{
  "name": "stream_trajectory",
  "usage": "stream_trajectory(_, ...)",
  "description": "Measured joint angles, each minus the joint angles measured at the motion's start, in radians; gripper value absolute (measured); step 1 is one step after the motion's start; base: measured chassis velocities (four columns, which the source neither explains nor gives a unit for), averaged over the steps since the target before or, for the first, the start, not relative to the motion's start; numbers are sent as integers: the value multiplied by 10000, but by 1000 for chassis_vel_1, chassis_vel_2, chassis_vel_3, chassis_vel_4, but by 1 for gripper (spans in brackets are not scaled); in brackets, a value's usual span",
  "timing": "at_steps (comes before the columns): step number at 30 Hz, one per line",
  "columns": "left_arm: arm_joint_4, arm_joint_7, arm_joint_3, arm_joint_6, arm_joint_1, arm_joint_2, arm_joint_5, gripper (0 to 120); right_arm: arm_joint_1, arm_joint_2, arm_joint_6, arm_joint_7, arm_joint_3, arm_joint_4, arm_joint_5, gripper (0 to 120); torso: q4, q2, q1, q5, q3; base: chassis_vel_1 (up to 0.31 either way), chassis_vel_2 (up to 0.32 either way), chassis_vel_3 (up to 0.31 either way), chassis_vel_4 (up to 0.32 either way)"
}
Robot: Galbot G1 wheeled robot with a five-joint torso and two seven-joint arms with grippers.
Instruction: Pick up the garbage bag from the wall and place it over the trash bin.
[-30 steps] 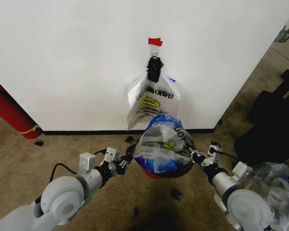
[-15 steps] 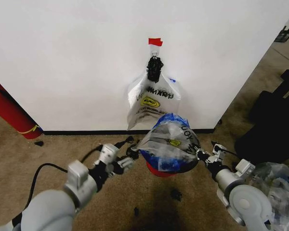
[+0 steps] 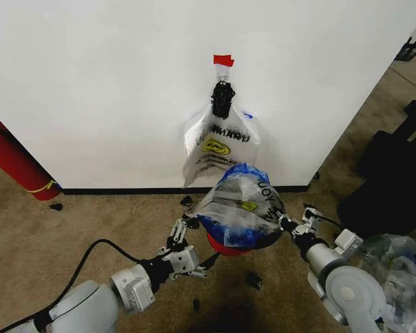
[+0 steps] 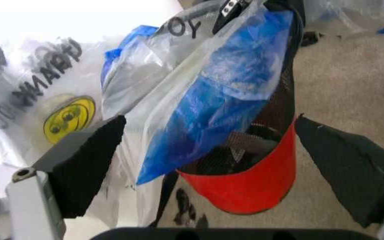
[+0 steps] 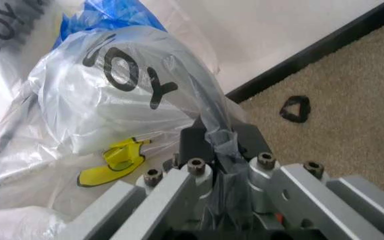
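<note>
Now right pincer (image 3: 286, 223) pinches garbage bag (image 3: 239, 205) draped over trash bin (image 3: 229, 245).

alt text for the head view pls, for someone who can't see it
A printed garbage bag is draped over the trash bin; the right gripper pinches its edge, and the open left gripper sits beside it. Another bag hangs on the wall.

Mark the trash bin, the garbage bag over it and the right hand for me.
trash bin (image 4: 259, 175): left wrist view, red base below the black mesh.
garbage bag (image 3: 239, 201): head view, blue and clear plastic draped over the bin.
right hand (image 5: 222, 150): right wrist view, between fingertips pinching a bag fold.
</note>
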State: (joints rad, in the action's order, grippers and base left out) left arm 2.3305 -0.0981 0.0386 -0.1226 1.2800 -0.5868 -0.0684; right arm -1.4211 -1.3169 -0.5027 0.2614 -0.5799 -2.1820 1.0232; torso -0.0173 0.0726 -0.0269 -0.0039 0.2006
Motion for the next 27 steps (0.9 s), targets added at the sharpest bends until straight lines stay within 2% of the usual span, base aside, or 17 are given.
stream_trajectory(6, -497, 532, -419, 322, -192, -481, -395, 95, 4, -56, 43, -83, 59, 0, -91, 1, 0, 0, 0, -2, 0, 0, 0, 0, 0)
stream_trajectory(10, -549, 697, -505, 454, -202, -623, -418, 86, 1, -62, 52, -96, 105, 11, -180, 1, 0, 0, 0, 0, 0, 0, 0, 0, 0)
stream_trajectory(16, -659, 731, -497, 760, -101, -697, -462, 59, -13, -52, 56, -96, 119, 40, -241, 1, 1, 0, 0, 1, 0, 0, 0, 0, 0)
stream_trajectory(18, -649, 732, -492, 771, -101, -698, -452, 56, -17, -52, 55, -96, 120, 39, -252, 1, 1, 0, 0, 1, 0, 0, 0, 0, 0)
stream_trajectory(21, -679, 733, -491, 831, -105, -711, -438, 41, -40, -63, 53, -81, 170, -37, -311, 1, 0, 0, 0, 0, 0, 0, 0, 0, 0)
stream_trajectory(24, -715, 734, -492, 891, -60, -736, -442, 32, -63, -17, 50, -81, 215, -75, -387, 1, 1, -2, 0, 0, 0, 0, 0, 0, 0)
stream_trajectory(25, -715, 734, -492, 891, -60, -736, -442, 32, -63, -17, 50, -81, 215, -75, -387, 1, 1, -2, 0, 0, 0, 0, 0, 0, 0)
stream_trajectory(27, -715, 747, -491, 916, -27, -739, -442, 22, -62, 15, 48, -81, 214, -81, -394, 1, 1, -2, 0, 0, 0, 0, 0, 0, 0)
